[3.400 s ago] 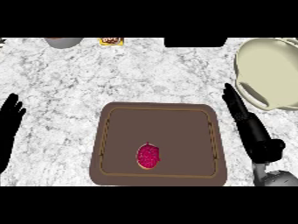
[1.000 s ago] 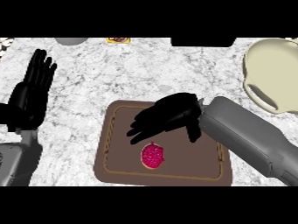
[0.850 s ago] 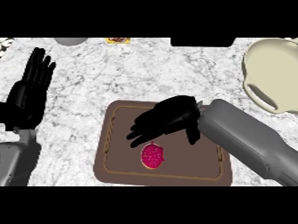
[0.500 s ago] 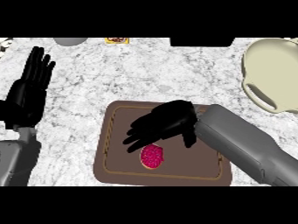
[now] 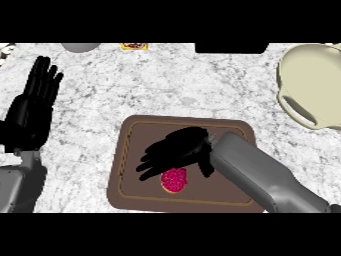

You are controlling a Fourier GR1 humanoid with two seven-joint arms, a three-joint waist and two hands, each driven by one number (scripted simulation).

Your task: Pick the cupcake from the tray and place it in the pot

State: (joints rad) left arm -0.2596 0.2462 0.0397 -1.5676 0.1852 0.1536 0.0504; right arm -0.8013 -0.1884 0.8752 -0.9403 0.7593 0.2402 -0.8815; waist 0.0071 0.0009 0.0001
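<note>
The pink cupcake (image 5: 174,181) is seen lying in the near half of the brown tray (image 5: 129,145), its top edge overlapped by the right hand (image 5: 177,150), whose fingers are spread and relaxed with nothing grasped. The left hand (image 5: 31,107) is held flat, fingers up, at the left of the marbled worktop (image 5: 188,85). The cream pot (image 5: 328,82) is set well apart at the far right.

One table (image 5: 195,85) carries one brown tray (image 5: 126,187) with one pink cupcake (image 5: 174,181) in it. One cream pot (image 5: 328,85) stands at the far right. Two black hands show: one left hand (image 5: 29,110) and one right hand (image 5: 177,152). Along the far edge are one grey round object (image 5: 81,47), one small yellow packet (image 5: 133,46) and one black block (image 5: 230,48).
</note>
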